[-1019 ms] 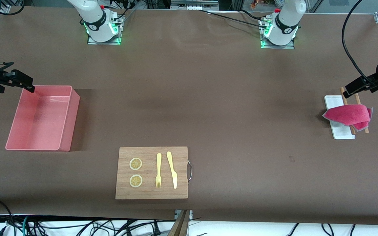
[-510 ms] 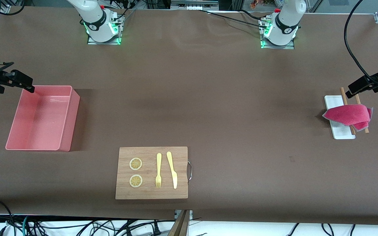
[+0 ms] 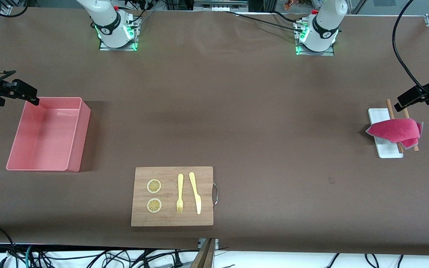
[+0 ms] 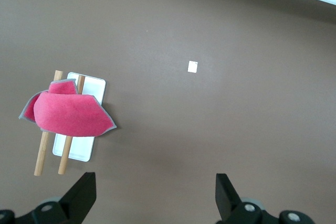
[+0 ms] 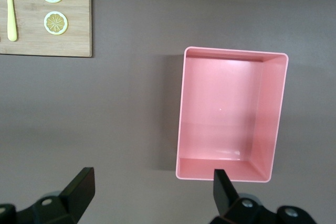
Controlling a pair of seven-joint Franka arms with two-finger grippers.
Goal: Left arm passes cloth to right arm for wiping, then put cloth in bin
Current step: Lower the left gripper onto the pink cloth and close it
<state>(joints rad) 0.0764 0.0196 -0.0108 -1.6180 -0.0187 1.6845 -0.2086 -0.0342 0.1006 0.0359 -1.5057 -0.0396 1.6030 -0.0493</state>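
Table point(image 3: 237, 111): brown cover, both arm bases along its edge farthest from the front camera.

Bin point(image 3: 47, 134): one, salmon-pink rectangular tub with low straight walls, toward the right arm's end of the table. Nothing inside it.

Cutting board point(image 3: 172, 196): one, wooden, with a metal handle, near the table edge closest to the front camera. On it: two lemon slices point(image 3: 154, 186), one yellow fork point(image 3: 180, 193), one yellow knife point(image 3: 195, 192), all lying flat and apart from each other.

Left gripper point(image 4: 155, 195): up in the air over the left arm's end of the table, just above the sticks' far tips in the front view, camera looking straight down. Fingers spread wide, nothing between them.

Right gripper point(image 5: 149, 190): up in the air over the bin's corner farthest from the front camera, wrist looking straight down. Fingers spread wide, nothing held.

White tray point(image 3: 380, 116): one, small, flat, rectangular, toward the left arm's end.

Cloth point(image 3: 395, 131): one, magenta-pink terry, thin grey edging. It is draped in a loose fold across the tray and the sticks, one corner curled under.

Wooden sticks point(image 3: 388, 108): two, parallel, lying lengthwise under the cloth, one over the tray and one beside it.
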